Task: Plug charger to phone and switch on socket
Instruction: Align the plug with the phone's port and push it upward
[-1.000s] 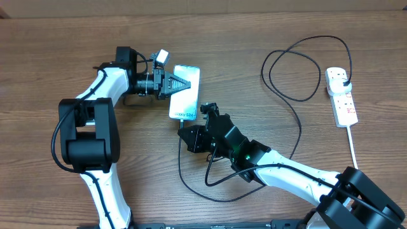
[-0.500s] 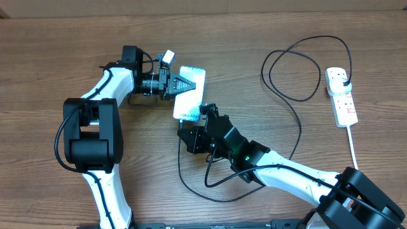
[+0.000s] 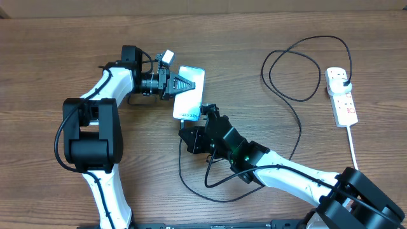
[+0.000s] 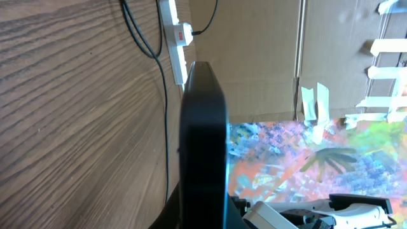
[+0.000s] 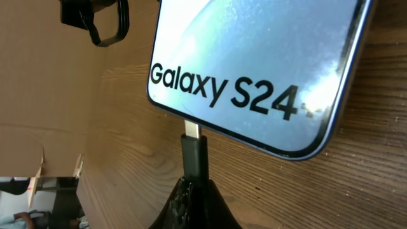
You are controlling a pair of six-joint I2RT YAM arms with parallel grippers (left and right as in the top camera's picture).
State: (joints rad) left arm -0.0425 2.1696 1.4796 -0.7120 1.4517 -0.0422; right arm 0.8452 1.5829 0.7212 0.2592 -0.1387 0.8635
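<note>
Right gripper (image 5: 194, 198) fingers are pinched together on the connector of a thin black charger (image 5: 193, 154), at the bottom edge of a slim phone (image 5: 254, 63) with a pale blue screen.
The connector's silver tip meets the phone's edge just under the words "Galaxy S24". The left gripper (image 3: 181, 84) is clamped on the phone's left side, upper centre of the overhead view. The cable loops rightward over the brown wooden table (image 3: 38, 191) to a long white socket (image 3: 341, 100) strip at the right edge.

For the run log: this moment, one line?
left fingers: holding phone | right fingers: charger tip at port, metal showing | socket: plug in
</note>
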